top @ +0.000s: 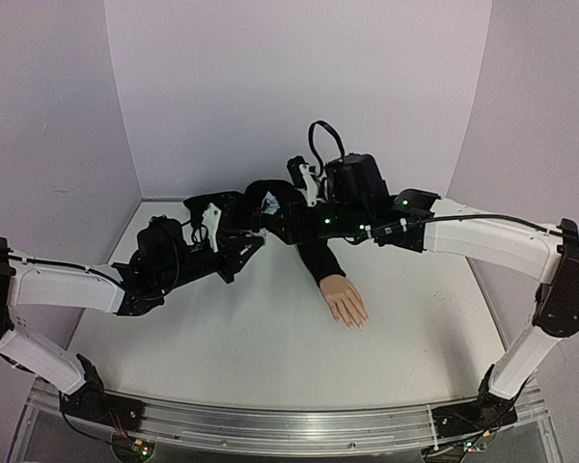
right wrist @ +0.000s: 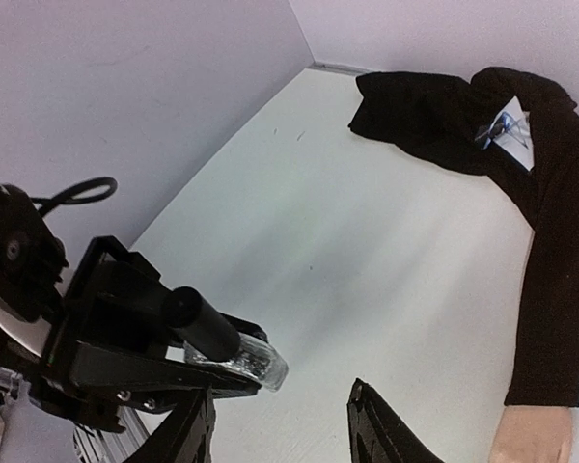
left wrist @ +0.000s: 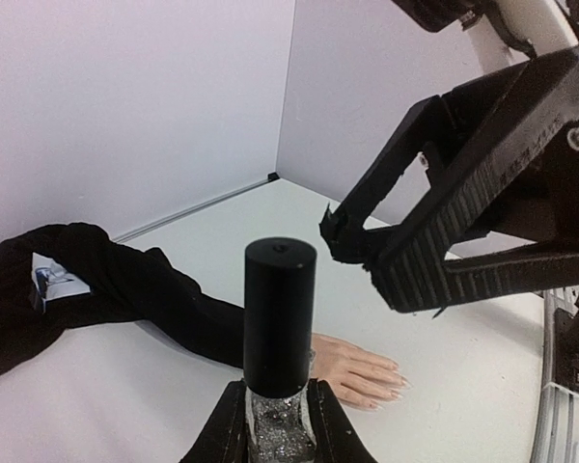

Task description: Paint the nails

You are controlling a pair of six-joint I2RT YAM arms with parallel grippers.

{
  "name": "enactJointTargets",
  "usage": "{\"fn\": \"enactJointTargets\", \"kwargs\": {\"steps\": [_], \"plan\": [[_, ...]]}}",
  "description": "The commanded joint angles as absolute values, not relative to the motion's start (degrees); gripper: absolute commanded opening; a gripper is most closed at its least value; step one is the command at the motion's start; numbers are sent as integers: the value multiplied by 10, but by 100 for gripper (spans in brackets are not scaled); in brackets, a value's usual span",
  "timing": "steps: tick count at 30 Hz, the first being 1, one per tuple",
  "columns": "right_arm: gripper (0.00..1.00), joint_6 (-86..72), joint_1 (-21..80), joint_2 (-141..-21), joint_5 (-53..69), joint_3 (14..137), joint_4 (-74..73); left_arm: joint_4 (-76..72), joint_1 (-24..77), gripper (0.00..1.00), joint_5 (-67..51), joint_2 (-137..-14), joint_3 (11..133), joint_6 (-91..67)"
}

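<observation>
The skin-coloured mannequin hand (top: pixel 345 301) lies palm down mid-table, its pale nails (left wrist: pixel 398 384) pointing toward the near edge. A black sleeve (top: pixel 314 256) trails from it to the back. My left gripper (left wrist: pixel 280 429) is shut on a small clear bottle (left wrist: pixel 275 417) of silver glitter polish, held upright with its black cap (left wrist: pixel 280 309) on. In the left wrist view my right gripper (left wrist: pixel 352 253) hangs open just right of the cap and above it, touching nothing. In its own view the right gripper (right wrist: pixel 280 434) has empty space between its fingers, with the bottle (right wrist: pixel 251 359) off to the left.
The sleeve's bunched end (left wrist: pixel 39 289), with a white label on it, lies near the back corner. White walls (top: pixel 299 87) close the table at the back and both sides. A metal rail (top: pixel 289 424) runs along the near edge.
</observation>
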State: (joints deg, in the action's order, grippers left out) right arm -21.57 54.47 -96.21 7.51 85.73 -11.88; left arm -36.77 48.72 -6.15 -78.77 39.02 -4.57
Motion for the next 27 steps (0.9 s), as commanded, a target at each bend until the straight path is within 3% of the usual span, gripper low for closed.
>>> {"fn": "enactJointTargets", "kwargs": {"steps": [1,7,10,18,21,24,27], "plan": [[49,-241,566,-988,10,908,-117,-413,491,0,-26,-793,393,-33],[49,-242,577,-1034,1,967,-136,-419,492,0,-31,-792,394,-35],[44,-234,579,-1052,5,986,-141,-419,492,0,-32,-790,395,-36],[9,-166,578,-1034,58,973,-136,-419,492,0,-77,-772,383,-49],[0,-67,569,-1006,229,938,-126,-419,491,0,-147,-752,375,-57],[0,51,541,-984,557,894,-127,-419,484,0,-251,-726,370,-78],[0,72,531,-985,645,892,-139,-443,481,0,-297,-698,357,-98]]}}
